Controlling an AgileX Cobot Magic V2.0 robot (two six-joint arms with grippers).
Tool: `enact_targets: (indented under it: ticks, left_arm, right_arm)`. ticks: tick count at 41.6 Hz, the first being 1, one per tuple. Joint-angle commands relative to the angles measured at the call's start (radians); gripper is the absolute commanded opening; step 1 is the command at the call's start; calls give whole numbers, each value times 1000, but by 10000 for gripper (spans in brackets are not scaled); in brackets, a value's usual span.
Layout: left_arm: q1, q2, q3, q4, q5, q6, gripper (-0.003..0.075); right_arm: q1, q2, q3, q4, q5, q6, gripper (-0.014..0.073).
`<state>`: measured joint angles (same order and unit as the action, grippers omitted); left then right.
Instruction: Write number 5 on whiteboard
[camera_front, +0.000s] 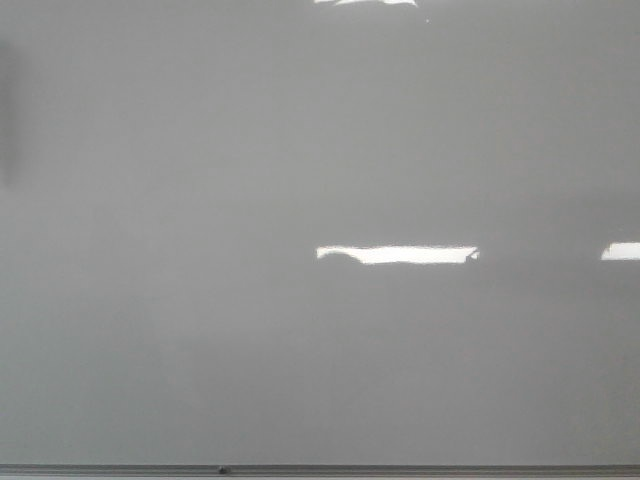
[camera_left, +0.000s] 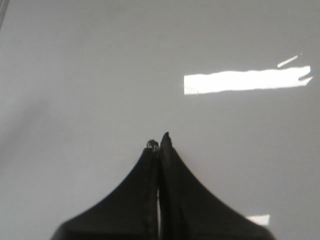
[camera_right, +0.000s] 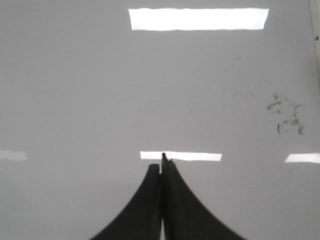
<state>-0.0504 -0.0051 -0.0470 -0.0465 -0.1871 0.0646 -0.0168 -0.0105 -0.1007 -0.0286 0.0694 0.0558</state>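
The whiteboard (camera_front: 300, 150) is a glossy grey-white surface that fills the front view, where neither gripper shows. No number 5 is in view on it in any frame. In the left wrist view my left gripper (camera_left: 159, 142) hangs over the bare whiteboard (camera_left: 90, 75), its two black fingers pressed together with nothing between them; a small shiny bead sits at one fingertip (camera_left: 152, 145). My right gripper (camera_right: 161, 164) is likewise shut and empty over the whiteboard (camera_right: 75, 90).
A thin grey frame strip (camera_front: 320, 469) runs along the board's near edge, and another stretch of frame (camera_right: 315, 30) shows in the right wrist view. Faint dark smudges (camera_right: 287, 117) mark the board near it. Bright glare patches (camera_front: 395, 254) lie on the surface.
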Motion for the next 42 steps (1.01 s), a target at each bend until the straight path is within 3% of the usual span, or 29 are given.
enact_targets:
  ticks: [1, 10, 24, 42]
  left_arm:
    - [-7, -14, -102, -5, -79, -7, -20]
    - [-7, -11, -285, -5, 50, -7, -20]
    - [-7, 71, -520, -5, 345, -7, -20]
    - [-7, 321, -584, -5, 642, -7, -20]
  right_arm:
    - [-4, -19, -103, -7, -20, -2, -69]
    - [-4, 11, -275, -7, 110, -2, -69]
    - [-4, 239, -539, -7, 339, -2, -69]
    - [-4, 427, -555, -7, 428, -2, -69]
